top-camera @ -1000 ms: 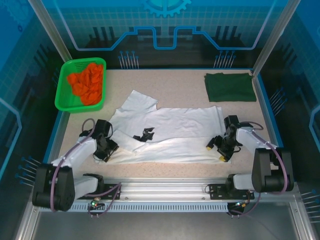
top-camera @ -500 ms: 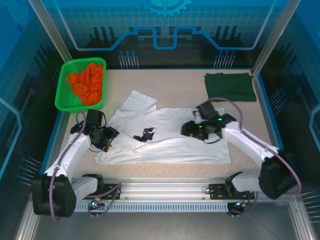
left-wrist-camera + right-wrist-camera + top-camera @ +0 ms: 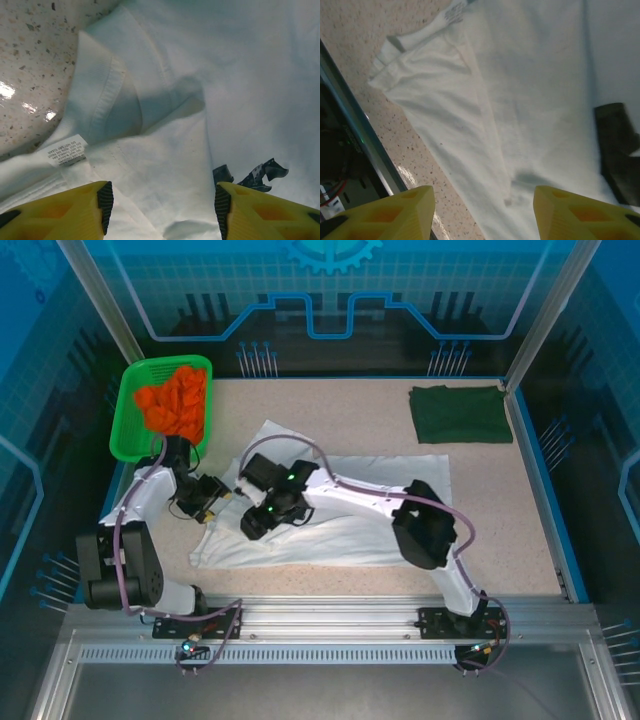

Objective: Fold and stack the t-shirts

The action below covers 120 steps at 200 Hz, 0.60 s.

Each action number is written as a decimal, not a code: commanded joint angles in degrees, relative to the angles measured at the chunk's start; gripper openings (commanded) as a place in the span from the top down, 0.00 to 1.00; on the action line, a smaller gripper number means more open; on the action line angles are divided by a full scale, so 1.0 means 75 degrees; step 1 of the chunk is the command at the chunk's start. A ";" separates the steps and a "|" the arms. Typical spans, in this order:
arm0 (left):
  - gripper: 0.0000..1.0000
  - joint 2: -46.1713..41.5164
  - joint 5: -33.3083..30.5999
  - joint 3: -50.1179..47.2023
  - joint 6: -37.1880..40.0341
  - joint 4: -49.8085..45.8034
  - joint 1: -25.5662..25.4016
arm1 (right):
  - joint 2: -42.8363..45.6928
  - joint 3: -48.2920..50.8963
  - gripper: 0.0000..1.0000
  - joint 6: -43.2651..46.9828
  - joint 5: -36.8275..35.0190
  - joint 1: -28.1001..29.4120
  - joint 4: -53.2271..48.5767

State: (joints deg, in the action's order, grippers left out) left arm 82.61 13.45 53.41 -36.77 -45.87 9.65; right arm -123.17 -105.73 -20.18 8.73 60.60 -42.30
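The white t-shirt (image 3: 350, 530) lies spread across the middle of the table, partly folded lengthwise. Its neck label (image 3: 66, 150) and a dark print (image 3: 252, 175) show in the left wrist view. The dark green t-shirt (image 3: 460, 413) lies folded at the back right. My left gripper (image 3: 203, 502) (image 3: 160, 207) hovers open over the white shirt's left end, nothing between its yellow fingers (image 3: 75, 210). My right arm reaches far left across the shirt. Its gripper (image 3: 256, 522) (image 3: 484, 212) hangs open above the shirt's near-left edge (image 3: 445, 130), holding nothing.
A green mesh basket (image 3: 124, 418) of orange items (image 3: 175, 402) stands at the back left, close behind my left arm. The metal front rail (image 3: 330, 618) (image 3: 350, 130) runs along the table's near edge. Bare table (image 3: 500, 500) lies right of the white shirt.
My right arm has swung from the shirt's right end across to its left end. My left gripper has drawn back toward the basket. The shirt's near right side now lies flatter.
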 commanded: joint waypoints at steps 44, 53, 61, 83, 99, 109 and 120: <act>0.43 0.0874 0.0798 0.0016 0.0700 0.0271 0.0228 | -0.0733 -0.0811 0.44 0.0888 -0.0935 0.0452 -0.1436; 0.44 0.0965 0.0809 -0.0006 0.0717 0.0301 0.0276 | -0.0743 -0.0720 0.44 0.0876 -0.0979 0.0451 -0.1383; 0.44 0.1025 0.0779 -0.0039 0.0697 0.0360 0.0323 | -0.0789 -0.0724 0.44 0.0886 -0.1008 0.0468 -0.1388; 0.46 0.1092 0.0726 -0.0241 0.0551 0.0638 0.0380 | -0.1037 -0.0956 0.45 0.0978 -0.1172 0.0498 -0.1575; 0.47 0.1169 0.0781 -0.0350 0.0400 0.0825 0.0377 | -0.1300 -0.1228 0.45 0.0998 -0.1278 0.0562 -0.1777; 0.48 0.1198 0.0830 -0.0396 0.0306 0.0918 0.0377 | -0.1619 -0.1475 0.46 0.0981 -0.1400 0.0612 -0.1988; 0.51 0.1175 0.0877 -0.0454 0.0220 0.1026 0.0377 | -0.1822 -0.1686 0.47 0.0961 -0.1484 0.0650 -0.2157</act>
State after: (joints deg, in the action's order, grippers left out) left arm 90.91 17.93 51.59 -33.32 -40.34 11.97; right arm -132.11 -114.56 -13.98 0.08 63.70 -53.45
